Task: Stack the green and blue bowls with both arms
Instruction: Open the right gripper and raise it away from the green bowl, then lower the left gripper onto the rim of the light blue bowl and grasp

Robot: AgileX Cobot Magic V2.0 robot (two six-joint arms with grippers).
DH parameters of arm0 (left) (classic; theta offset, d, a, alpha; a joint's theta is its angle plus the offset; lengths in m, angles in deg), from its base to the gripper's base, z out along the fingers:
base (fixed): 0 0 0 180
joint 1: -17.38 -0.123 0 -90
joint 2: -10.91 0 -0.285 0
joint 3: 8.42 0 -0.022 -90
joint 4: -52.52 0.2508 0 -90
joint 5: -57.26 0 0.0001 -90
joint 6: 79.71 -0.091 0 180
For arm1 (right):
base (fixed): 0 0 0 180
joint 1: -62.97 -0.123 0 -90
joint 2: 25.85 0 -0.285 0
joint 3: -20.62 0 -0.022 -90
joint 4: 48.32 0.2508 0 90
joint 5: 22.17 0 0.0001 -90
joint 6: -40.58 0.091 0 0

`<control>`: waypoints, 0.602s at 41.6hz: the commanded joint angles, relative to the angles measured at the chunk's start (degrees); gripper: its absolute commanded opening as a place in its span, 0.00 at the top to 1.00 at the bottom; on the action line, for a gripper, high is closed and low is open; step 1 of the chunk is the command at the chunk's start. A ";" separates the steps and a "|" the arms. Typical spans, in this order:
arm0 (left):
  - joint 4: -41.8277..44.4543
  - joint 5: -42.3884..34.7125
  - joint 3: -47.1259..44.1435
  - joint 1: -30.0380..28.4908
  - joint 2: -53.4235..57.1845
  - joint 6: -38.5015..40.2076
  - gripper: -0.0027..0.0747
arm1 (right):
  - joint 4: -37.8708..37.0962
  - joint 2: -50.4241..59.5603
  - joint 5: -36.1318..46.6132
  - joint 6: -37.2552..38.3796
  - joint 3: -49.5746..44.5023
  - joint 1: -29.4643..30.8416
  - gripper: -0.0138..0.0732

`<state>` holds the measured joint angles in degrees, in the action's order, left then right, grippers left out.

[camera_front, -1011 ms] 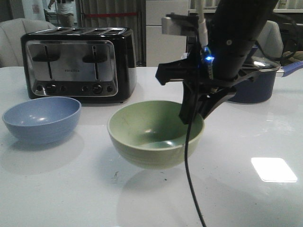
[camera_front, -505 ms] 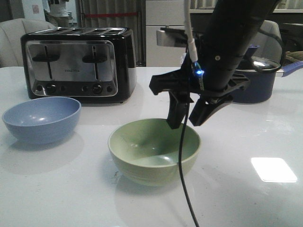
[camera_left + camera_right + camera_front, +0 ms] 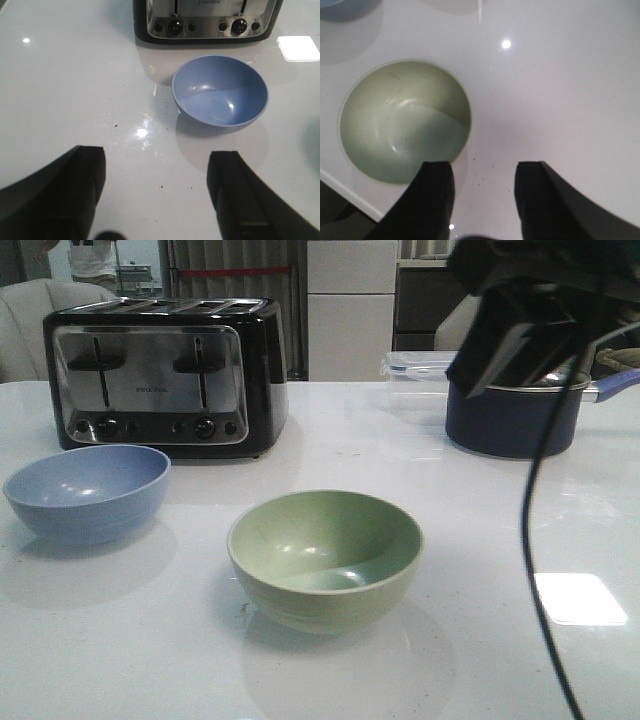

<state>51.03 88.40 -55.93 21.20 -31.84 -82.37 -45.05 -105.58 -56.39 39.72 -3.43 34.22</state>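
Observation:
The pale green bowl point(image 3: 325, 555) stands upright on the white table at the centre front. The periwinkle blue bowl point(image 3: 87, 490) stands apart from it at the left, before the toaster. My right arm point(image 3: 525, 315) is raised at the upper right, away from both bowls. In the right wrist view my right gripper point(image 3: 485, 195) is open and empty, high above the table beside the green bowl point(image 3: 405, 120). In the left wrist view my left gripper point(image 3: 157, 190) is open and empty, with the blue bowl point(image 3: 220, 92) ahead of it.
A black and chrome toaster point(image 3: 165, 375) stands at the back left. A dark navy pot with a glass lid point(image 3: 515, 415) and a clear plastic box point(image 3: 415, 385) stand at the back right. A thin black cable point(image 3: 535, 540) hangs from my right arm.
My right gripper lowered the green bowl onto the table, let go of it, and rose away to the upper right. The blue bowl has not moved.

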 commanded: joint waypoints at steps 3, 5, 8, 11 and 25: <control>-0.11 -5.08 2.02 0.30 -1.61 0.00 0.26 | -0.61 7.33 2.73 -0.79 -3.44 -0.07 0.36; -0.11 -4.96 2.71 0.30 -2.77 0.00 0.21 | -0.61 8.71 2.66 -0.79 -4.54 -0.07 0.36; -0.11 -4.60 4.03 0.30 -5.40 0.00 0.16 | -0.61 9.82 2.07 -0.79 -5.21 -0.07 0.36; -0.11 -4.23 5.82 0.30 -9.17 0.00 0.14 | -0.61 9.95 1.06 -0.79 -5.21 -0.07 0.36; -2.44 0.68 18.59 0.30 -32.60 0.00 0.14 | -0.61 9.84 0.92 -0.79 -5.21 -0.07 0.36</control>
<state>50.04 90.91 -42.27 21.20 -60.02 -82.37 -45.15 -97.00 -58.39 39.62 -10.13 34.22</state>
